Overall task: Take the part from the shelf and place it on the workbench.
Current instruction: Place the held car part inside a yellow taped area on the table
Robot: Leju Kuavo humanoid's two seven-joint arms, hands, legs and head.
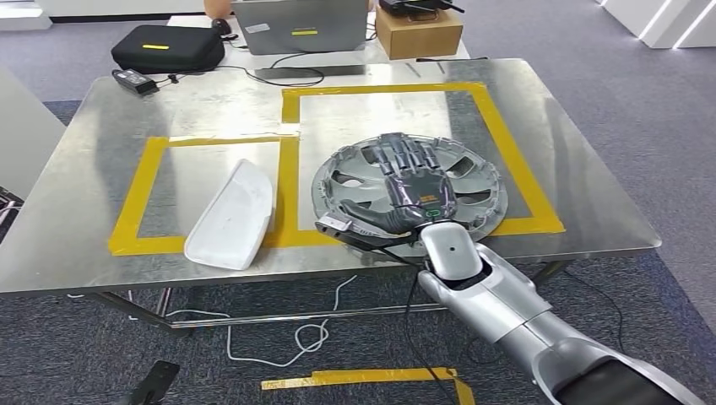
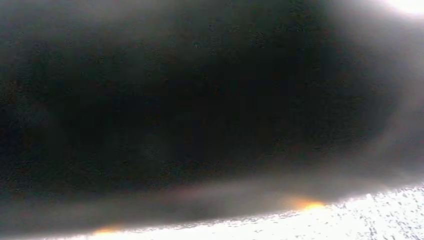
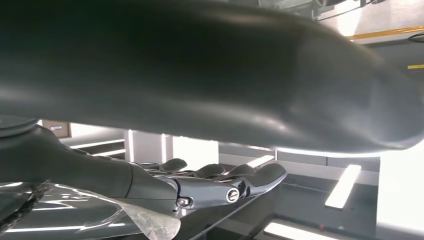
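Note:
A silver wheel cover point(image 1: 473, 181) lies flat on the metal workbench point(image 1: 101, 160), inside the right-hand rectangle of yellow tape point(image 1: 515, 160). My right hand point(image 1: 414, 181) is held above the cover, fingers stretched straight over the middle toward the far rim. The thumb is spread out to the left along the near rim. In the right wrist view the straight fingers point(image 3: 235, 177) are in free air, and nothing sits between them and the thumb. The left wrist view is a dark blur.
A white curved panel point(image 1: 230, 215) lies in the left tape rectangle. At the bench's far edge are a black case point(image 1: 167, 46), a laptop point(image 1: 300, 25), a cardboard box point(image 1: 420, 32) and a power brick point(image 1: 133, 80). Cables trail on the floor point(image 1: 295, 337) under the near edge.

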